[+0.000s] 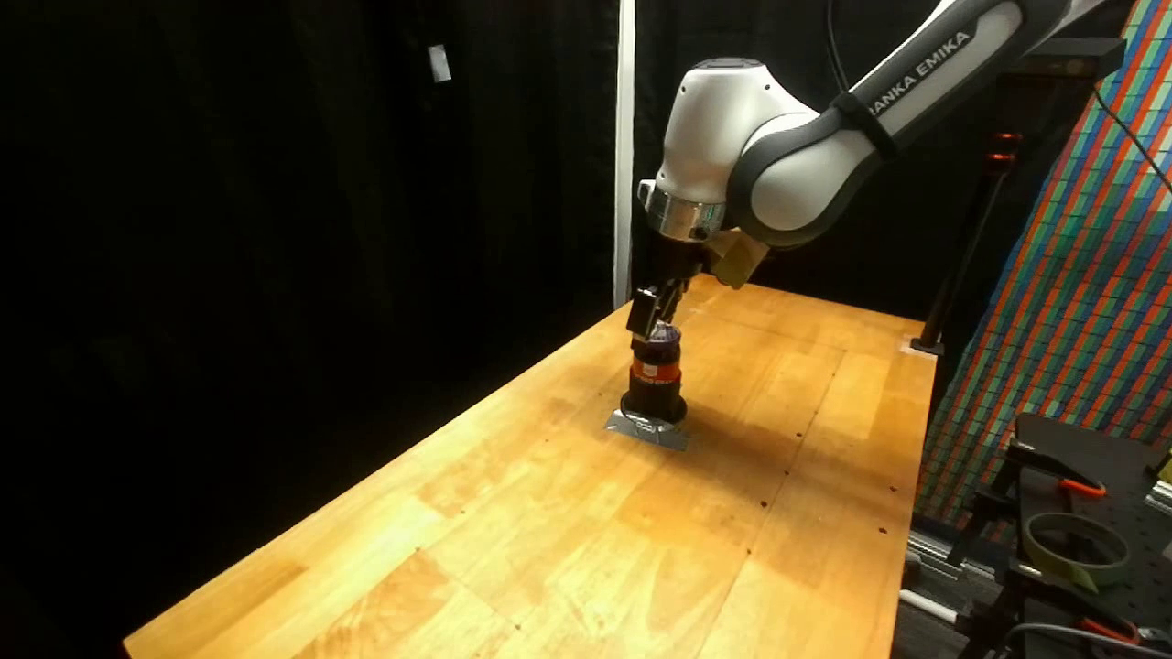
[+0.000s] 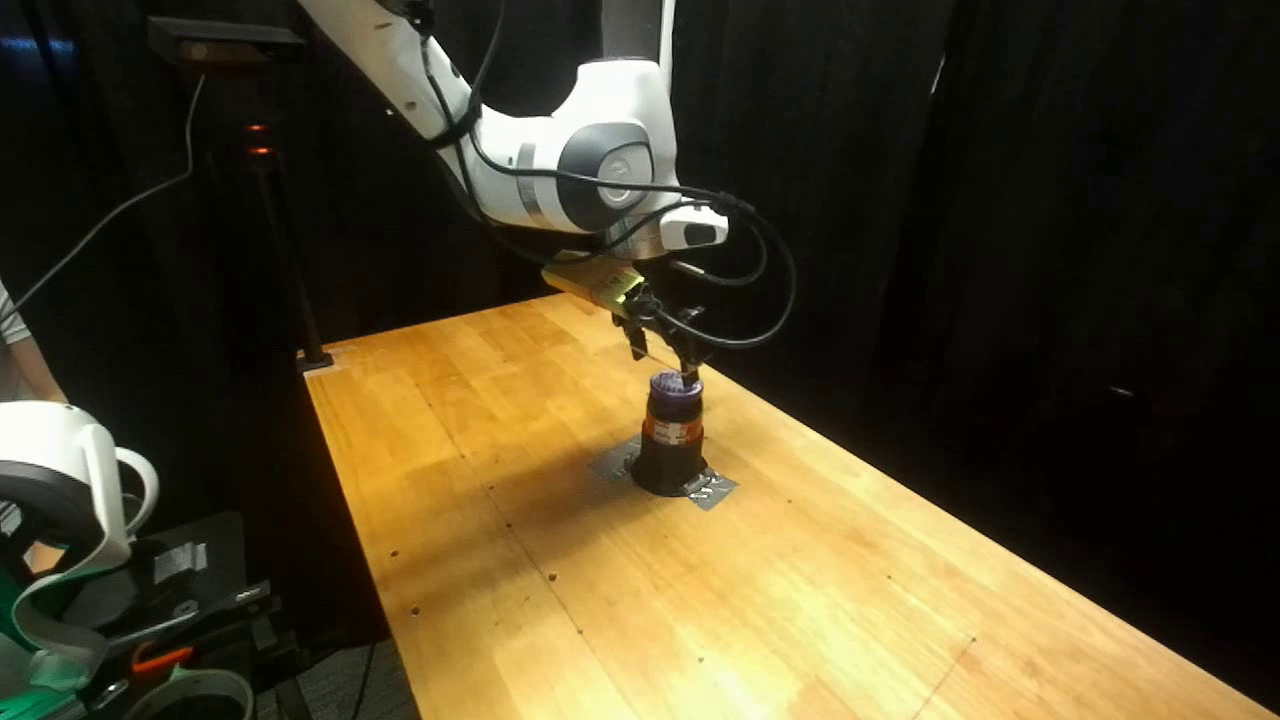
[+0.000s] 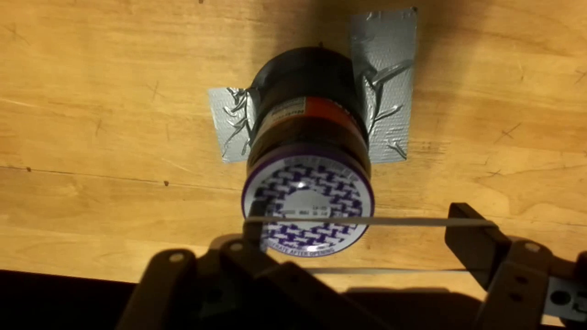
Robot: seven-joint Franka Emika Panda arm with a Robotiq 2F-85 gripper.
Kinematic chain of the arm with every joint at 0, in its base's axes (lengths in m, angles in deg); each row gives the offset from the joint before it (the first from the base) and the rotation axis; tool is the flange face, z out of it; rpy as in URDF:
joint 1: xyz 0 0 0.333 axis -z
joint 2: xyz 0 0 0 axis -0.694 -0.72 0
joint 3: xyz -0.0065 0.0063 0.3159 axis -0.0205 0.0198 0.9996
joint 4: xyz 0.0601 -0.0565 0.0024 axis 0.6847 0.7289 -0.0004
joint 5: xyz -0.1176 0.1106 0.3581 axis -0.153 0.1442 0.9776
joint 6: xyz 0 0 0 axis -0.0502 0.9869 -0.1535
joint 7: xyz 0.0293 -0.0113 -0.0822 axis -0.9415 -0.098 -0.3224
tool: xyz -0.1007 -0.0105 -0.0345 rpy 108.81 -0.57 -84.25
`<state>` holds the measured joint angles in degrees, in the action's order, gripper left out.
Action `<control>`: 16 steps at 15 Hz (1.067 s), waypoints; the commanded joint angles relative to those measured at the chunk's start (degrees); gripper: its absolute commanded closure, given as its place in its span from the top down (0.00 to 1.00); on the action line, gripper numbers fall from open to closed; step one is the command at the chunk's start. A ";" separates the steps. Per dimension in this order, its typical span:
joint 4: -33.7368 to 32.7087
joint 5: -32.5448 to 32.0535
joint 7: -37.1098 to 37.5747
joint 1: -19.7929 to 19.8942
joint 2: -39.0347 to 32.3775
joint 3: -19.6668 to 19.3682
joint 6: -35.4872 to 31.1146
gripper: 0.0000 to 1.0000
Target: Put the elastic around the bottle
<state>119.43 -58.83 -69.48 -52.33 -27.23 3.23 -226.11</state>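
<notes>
The bottle (image 1: 656, 373) stands upright on the table, with a black lower part, an orange label and a purple-and-white lid; it also shows in an exterior view (image 2: 672, 432) and the wrist view (image 3: 316, 126). My gripper (image 3: 365, 224) is open, its fingers wide apart, just above the lid; it shows in both exterior views (image 1: 657, 316) (image 2: 665, 362). The pale elastic (image 3: 403, 222) is stretched around both fingers. Its near strand crosses over the lid in the wrist view. The left finger overlaps the lid's edge there; I cannot tell whether it touches. The right finger is over bare wood.
Grey tape (image 3: 387, 41) holds the bottle's base to the wooden table (image 1: 586, 549). A black post (image 1: 961, 247) stands at the table's corner. A cart with a tape roll (image 1: 1079, 545) stands beside the table. A loose cable (image 2: 790, 290) loops from the arm.
</notes>
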 commanded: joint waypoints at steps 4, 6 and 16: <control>-7.37 -0.19 -1.59 -1.09 -5.19 -3.58 -0.13 1.00; -8.25 0.82 -2.95 -0.49 -6.13 -3.23 0.76 1.00; -9.11 6.24 -8.64 2.00 -9.14 -1.40 4.13 1.00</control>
<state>112.12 -54.82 -75.19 -51.78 -35.31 0.79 -224.49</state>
